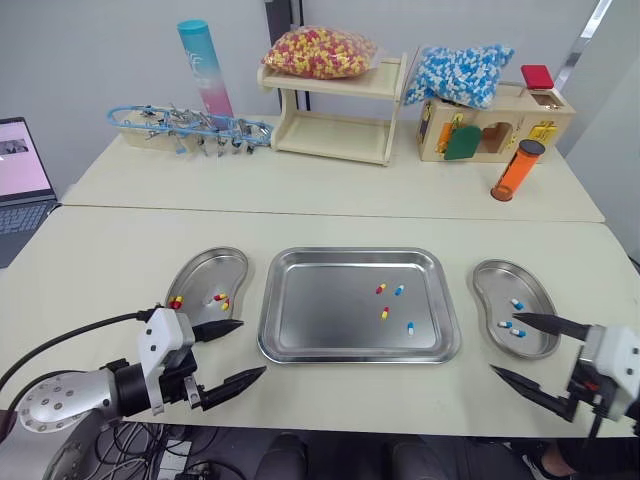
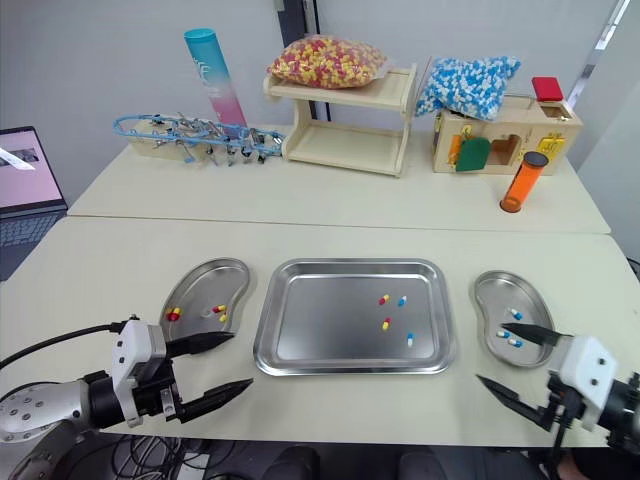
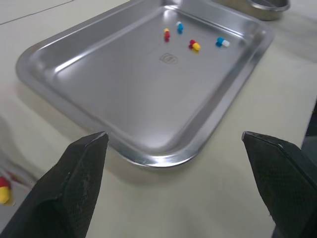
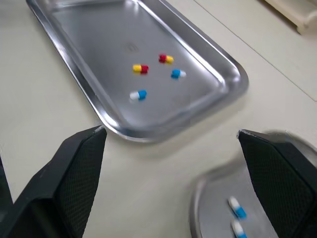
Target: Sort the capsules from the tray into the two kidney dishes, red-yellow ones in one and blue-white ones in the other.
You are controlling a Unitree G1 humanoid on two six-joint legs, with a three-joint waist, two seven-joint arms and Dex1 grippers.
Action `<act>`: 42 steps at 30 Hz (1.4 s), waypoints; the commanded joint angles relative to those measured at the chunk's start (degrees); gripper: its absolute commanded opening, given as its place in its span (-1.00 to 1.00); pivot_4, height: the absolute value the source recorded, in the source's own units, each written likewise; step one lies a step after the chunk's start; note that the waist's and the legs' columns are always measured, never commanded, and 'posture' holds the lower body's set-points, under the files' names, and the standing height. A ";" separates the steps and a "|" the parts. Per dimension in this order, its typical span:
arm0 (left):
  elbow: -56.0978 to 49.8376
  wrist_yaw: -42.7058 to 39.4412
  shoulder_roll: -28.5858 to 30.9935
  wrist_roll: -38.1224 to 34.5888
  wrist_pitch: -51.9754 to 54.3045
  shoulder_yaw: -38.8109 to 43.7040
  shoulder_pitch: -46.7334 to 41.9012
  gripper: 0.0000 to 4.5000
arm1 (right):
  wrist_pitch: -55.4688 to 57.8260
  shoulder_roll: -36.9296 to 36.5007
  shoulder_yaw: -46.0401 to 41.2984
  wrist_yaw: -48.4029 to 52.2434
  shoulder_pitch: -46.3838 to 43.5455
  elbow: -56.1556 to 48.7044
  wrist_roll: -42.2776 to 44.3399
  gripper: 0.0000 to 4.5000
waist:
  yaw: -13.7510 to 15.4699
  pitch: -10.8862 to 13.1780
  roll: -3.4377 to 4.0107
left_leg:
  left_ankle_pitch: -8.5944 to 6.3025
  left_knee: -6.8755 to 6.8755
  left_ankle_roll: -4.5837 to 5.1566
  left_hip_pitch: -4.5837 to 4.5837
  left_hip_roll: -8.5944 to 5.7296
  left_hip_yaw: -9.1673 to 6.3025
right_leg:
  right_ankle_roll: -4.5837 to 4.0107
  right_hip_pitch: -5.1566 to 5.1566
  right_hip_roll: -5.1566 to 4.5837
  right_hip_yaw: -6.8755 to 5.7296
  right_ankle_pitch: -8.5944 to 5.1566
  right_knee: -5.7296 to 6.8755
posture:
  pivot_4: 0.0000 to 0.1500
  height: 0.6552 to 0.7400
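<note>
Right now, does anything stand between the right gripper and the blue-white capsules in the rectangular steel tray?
Nothing visible blocks it. The open right gripper is at the kidney-shaped dish on the right; only bare table and the low rims of the dish and the rectangular steel tray lie between it and the nearer blue-white capsule.

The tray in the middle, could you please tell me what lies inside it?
The tray holds two red-yellow capsules and two blue-white capsules, all loose toward its right side. Nothing covers its floor, so nothing is hidden.
</note>
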 commanded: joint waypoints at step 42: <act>3.03 -0.23 -6.48 -0.88 -17.54 0.53 8.38 0.99 | 0.32 -4.11 -4.92 5.32 -2.59 8.71 -1.28 1.00 | -0.18 -0.03 0.05 | 0.00 -0.01 0.01 0.00 0.01 0.07 | -0.01 0.01 0.00 0.04 -0.01 -0.04 | 1.00 1.00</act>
